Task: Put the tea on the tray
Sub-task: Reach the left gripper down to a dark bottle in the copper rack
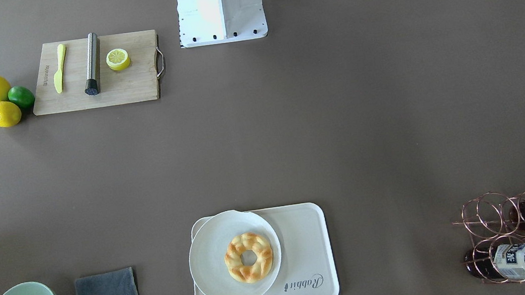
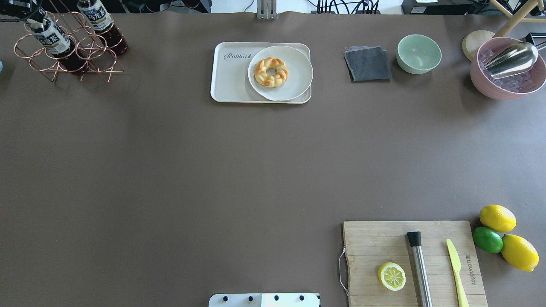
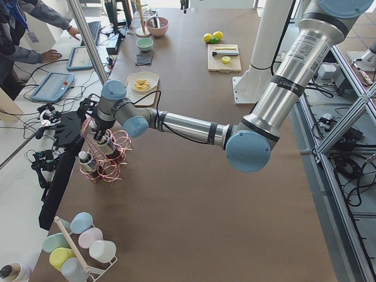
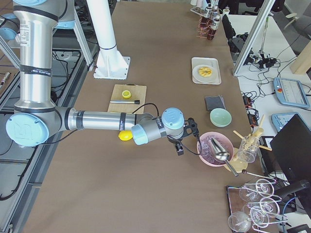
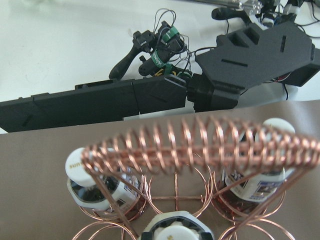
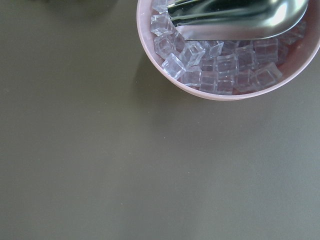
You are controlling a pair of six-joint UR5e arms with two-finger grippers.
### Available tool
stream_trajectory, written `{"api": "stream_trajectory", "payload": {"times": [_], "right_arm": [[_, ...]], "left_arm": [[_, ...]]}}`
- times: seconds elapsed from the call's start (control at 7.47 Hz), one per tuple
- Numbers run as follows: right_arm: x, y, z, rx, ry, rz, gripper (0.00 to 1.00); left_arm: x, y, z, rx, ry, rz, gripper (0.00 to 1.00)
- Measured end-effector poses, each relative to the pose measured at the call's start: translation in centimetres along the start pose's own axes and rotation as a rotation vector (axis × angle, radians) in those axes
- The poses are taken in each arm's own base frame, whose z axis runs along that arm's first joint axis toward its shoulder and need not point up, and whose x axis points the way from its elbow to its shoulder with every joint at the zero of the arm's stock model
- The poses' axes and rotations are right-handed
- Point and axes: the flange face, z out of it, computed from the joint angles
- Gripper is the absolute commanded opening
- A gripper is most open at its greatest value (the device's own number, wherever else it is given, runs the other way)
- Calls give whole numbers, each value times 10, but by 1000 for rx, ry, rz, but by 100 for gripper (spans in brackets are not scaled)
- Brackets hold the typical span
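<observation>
The tea bottle (image 2: 50, 37) lies in the wire rack (image 2: 68, 65), well apart from the tray (image 2: 230, 83). Left fingers (image 3: 101, 137) are at the rack. Right fingers (image 4: 179, 147) are near the ice bowl (image 2: 480, 83). The left gripper is partly open, the right wide open.

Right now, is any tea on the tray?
No. The tray holds only a plate with a pastry; the bottles sit in the rack.

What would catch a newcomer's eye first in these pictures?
A golden doughnut on a plate on the tray, mid-table opposite the robot. At the robot's far left corner, a copper rack holds tea bottles, the left arm reaching over it. Bright lemons and a lime lie beside the cutting board.
</observation>
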Motion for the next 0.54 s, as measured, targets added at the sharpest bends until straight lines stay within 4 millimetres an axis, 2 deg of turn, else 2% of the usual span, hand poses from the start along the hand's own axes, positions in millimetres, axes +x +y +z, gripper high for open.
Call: {"api": "stream_trajectory", "payload": {"times": [0.27, 0.54], "right_arm": [[-1, 0, -1, 9, 0, 12, 99], [0, -2, 0, 10, 5, 15, 99]], "left_arm": [[-7, -24, -46, 19, 43, -27, 0], [13, -27, -97, 10, 62, -49, 0]]}}
